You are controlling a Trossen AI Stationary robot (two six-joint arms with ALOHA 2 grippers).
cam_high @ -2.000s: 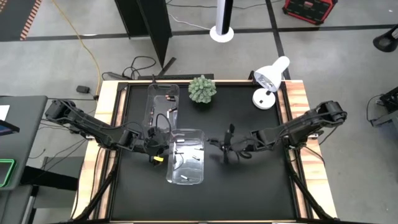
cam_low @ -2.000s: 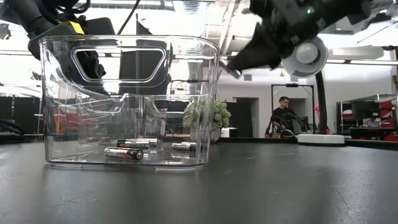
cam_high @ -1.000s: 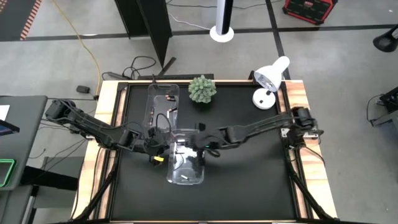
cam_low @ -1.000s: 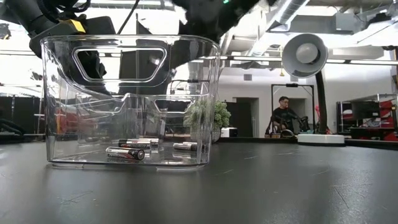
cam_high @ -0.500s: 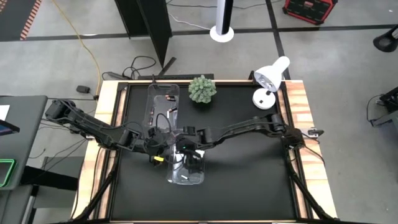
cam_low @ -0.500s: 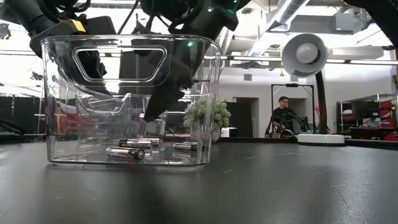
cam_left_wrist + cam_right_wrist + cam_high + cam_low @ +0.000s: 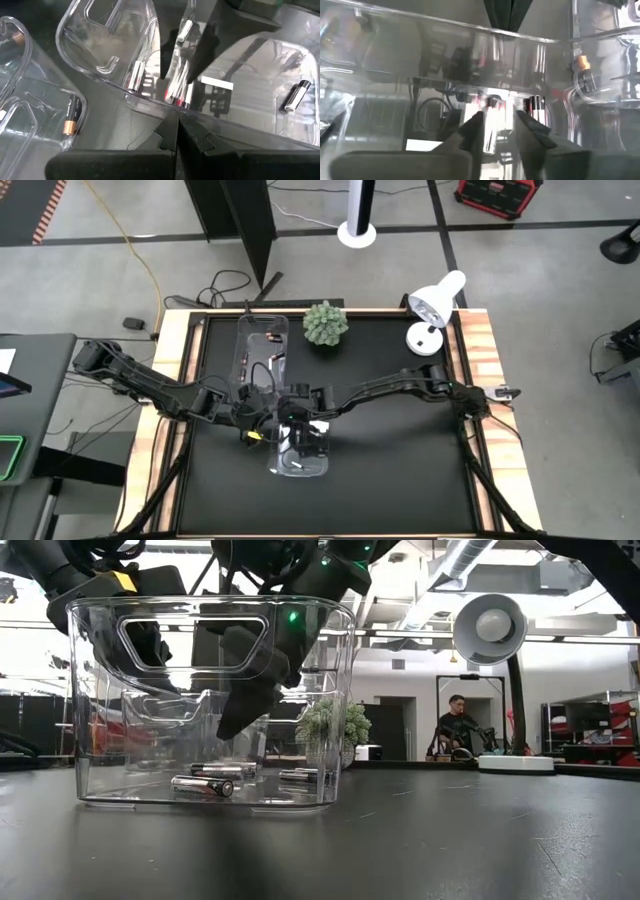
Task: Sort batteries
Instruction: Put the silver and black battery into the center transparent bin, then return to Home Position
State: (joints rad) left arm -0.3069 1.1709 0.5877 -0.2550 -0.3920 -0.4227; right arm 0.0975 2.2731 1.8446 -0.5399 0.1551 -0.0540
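Note:
A clear near bin [image 7: 318, 468] stands mid-table with several batteries [image 7: 200, 785] lying on its floor. Behind it is a narrower clear far bin [image 7: 262, 340], which holds a dark, copper-ended battery [image 7: 71, 117]. My right gripper [image 7: 232, 725] reaches down inside the near bin with its fingers open. In the right wrist view a silvery battery [image 7: 491, 134] shows between them, and I cannot tell whether they touch it. My left gripper [image 7: 176, 120] is shut at the near bin's left wall. My left gripper's shut fingertips meet the rim of the near bin's left wall [image 7: 150, 100], slanting down from the table's left. I cannot tell whether they pinch the wall or only stand against it.
A small green plant [image 7: 325, 323] and a white desk lamp [image 7: 432, 305] stand at the table's far edge. Bare black tabletop [image 7: 400, 470] lies right of the near bin. A person [image 7: 455, 730] sits in the room far behind the table.
My right gripper has gone toward the table's left and down, from above the near bin's right rim into the bin, tipping more steeply downward. In the low view its fingers still show as one dark tip.

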